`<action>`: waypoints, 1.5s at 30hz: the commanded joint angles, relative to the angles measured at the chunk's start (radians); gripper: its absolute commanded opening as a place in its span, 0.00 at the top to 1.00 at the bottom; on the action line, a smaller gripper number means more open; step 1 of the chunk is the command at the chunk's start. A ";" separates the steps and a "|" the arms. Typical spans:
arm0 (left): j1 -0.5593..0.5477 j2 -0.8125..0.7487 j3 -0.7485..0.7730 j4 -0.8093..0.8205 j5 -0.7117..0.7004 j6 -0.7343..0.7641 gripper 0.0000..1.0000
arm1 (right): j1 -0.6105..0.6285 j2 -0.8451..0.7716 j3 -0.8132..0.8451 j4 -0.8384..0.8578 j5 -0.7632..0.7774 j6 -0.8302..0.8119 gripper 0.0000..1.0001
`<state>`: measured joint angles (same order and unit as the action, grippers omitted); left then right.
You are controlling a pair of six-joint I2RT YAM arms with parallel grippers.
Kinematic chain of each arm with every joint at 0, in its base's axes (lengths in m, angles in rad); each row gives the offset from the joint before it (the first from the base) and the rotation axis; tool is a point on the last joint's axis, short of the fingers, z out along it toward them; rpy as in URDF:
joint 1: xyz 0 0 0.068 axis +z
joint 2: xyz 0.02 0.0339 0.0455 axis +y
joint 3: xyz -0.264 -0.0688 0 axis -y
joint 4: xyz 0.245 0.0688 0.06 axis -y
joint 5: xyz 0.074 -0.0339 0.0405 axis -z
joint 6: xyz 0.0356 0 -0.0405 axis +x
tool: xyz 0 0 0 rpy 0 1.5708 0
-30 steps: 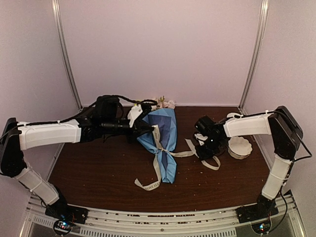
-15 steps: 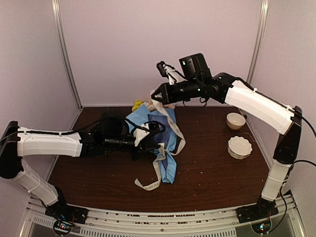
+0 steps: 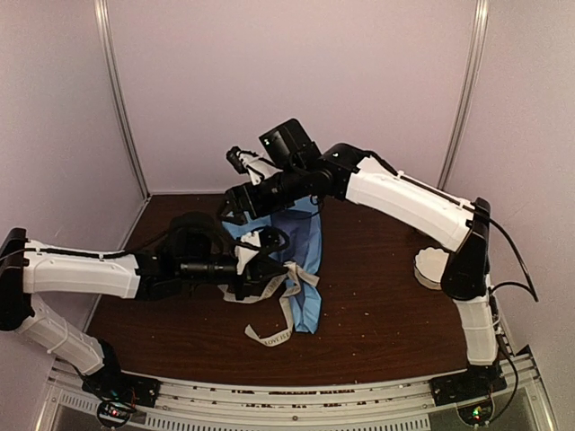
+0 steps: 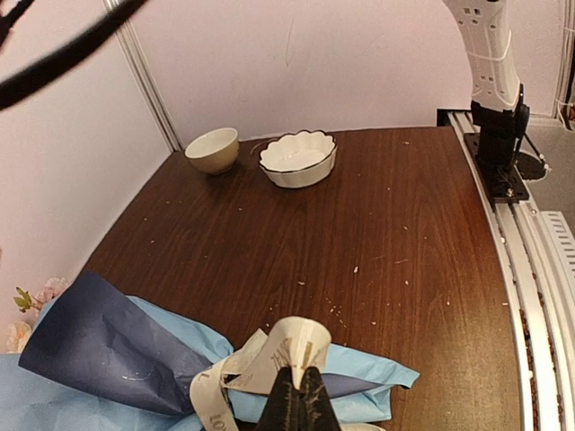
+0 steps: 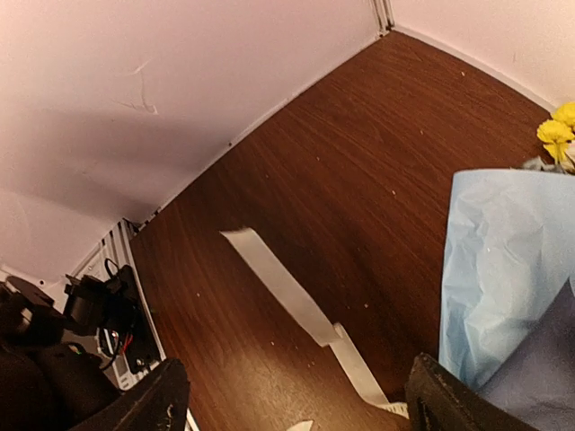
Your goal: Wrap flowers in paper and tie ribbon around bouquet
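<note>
The bouquet point(image 3: 305, 242) lies mid-table, a cone of light blue paper point(image 4: 364, 370) and navy paper point(image 4: 99, 346). Yellow flowers point(image 5: 557, 130) and pale blooms point(image 4: 34, 296) poke out of its far end. The cream ribbon point(image 4: 301, 346) loops round the cone. My left gripper point(image 4: 299, 384) is shut on that loop, just left of the cone point(image 3: 265, 271). One ribbon tail point(image 5: 287, 287) lies flat on the table under my right gripper point(image 5: 296, 391), which hangs open and empty above the cone's far left point(image 3: 235, 205). Another tail point(image 3: 269, 337) trails toward the front.
A white scalloped bowl point(image 4: 297, 159) and a beige bowl point(image 4: 214, 148) stand at the right side of the table; the right arm partly covers the scalloped one point(image 3: 429, 268) from above. Walls close in the back and sides. The right arm spans the table's back half.
The right arm swung from the right, up over the bouquet and to its far left, then opened and dropped the ribbon. The left gripper, still shut on the ribbon, moved toward the front.
</note>
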<state>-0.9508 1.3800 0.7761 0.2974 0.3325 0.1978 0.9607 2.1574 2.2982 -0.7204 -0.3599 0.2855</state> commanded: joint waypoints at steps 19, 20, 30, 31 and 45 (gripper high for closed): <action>0.003 -0.008 0.004 0.092 -0.233 -0.102 1.00 | -0.172 -0.618 -1.088 0.663 -0.386 -0.195 0.45; 0.003 -0.009 0.005 0.089 -0.231 -0.103 1.00 | -0.171 -0.605 -1.086 0.667 -0.386 -0.195 0.48; 0.003 -0.012 0.022 0.067 -0.220 -0.093 1.00 | -0.169 -0.549 -1.066 0.669 -0.398 -0.197 0.55; 0.003 -0.012 0.025 0.064 -0.218 -0.091 1.00 | -0.169 -0.541 -1.059 0.665 -0.403 -0.198 0.55; 0.004 -0.017 0.023 0.063 -0.211 -0.091 1.00 | -0.154 -0.511 -1.027 0.605 -0.386 -0.229 1.00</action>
<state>-0.9497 1.3746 0.7761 0.3313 0.1085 0.1093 0.8013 1.6550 1.2472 -0.1051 -0.7444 0.0696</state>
